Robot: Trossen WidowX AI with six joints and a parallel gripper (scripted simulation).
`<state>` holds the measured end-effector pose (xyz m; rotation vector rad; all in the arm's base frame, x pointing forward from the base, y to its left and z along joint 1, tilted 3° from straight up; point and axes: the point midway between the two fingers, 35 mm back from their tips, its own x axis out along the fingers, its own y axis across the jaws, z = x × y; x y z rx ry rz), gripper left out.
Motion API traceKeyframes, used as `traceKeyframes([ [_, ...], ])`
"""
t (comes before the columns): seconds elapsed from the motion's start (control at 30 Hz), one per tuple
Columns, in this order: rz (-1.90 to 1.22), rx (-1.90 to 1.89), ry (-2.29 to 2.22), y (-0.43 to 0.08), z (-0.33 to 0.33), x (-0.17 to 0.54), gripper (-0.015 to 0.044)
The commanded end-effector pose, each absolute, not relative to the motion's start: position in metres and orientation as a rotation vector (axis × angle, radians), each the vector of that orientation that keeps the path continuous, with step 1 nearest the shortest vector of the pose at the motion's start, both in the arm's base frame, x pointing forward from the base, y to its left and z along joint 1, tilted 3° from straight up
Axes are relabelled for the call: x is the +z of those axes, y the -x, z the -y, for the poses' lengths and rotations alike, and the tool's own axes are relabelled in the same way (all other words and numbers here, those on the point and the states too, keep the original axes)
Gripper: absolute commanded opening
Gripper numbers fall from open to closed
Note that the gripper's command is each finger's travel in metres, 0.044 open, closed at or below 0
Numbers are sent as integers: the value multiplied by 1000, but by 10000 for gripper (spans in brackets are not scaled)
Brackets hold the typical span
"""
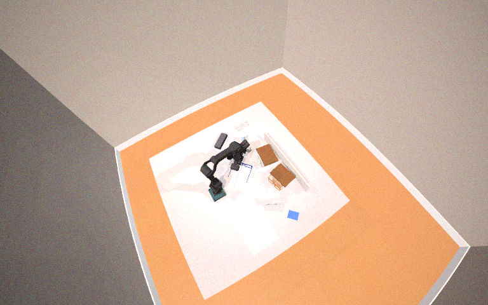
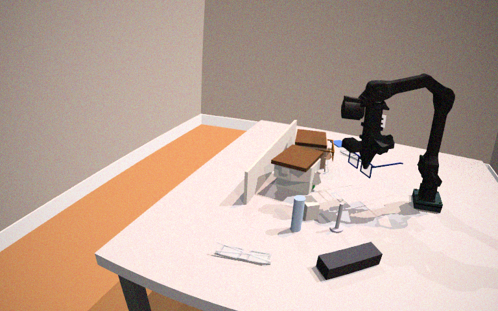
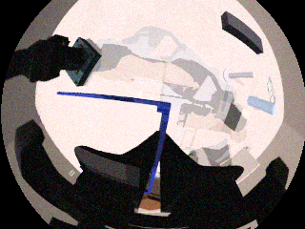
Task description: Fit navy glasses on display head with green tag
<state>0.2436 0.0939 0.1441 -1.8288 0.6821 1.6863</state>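
Above the table, the gripper (image 2: 366, 166) (image 3: 160, 134) pinches the glasses (image 1: 246, 165) (image 2: 371, 170) (image 3: 164, 119); they look light, springy, best held at the bridge.

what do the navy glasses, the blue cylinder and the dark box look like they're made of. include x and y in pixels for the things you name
Navy glasses (image 1: 246, 165) (image 2: 387, 164) (image 3: 114, 97): perhaps painted wire or plastic, given the thin, evenly colored frame.
Blue cylinder (image 2: 297, 214) (image 3: 261, 105): maybe matte plastic; smooth, without sharp highlights.
Dark box (image 1: 220, 140) (image 2: 349, 260) (image 3: 242, 32): plastic or painted wood, judging by flat, plain faces.
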Motion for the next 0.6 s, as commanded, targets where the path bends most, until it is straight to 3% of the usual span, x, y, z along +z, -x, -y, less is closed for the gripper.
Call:
traceKeyframes([
  [0.0,-605,1759,1892,-242,-90,143,0],
  [0.3,-375,1926,2074,-244,-81,143,0],
  [0.57,-369,1929,2078,-245,-81,139,0],
])
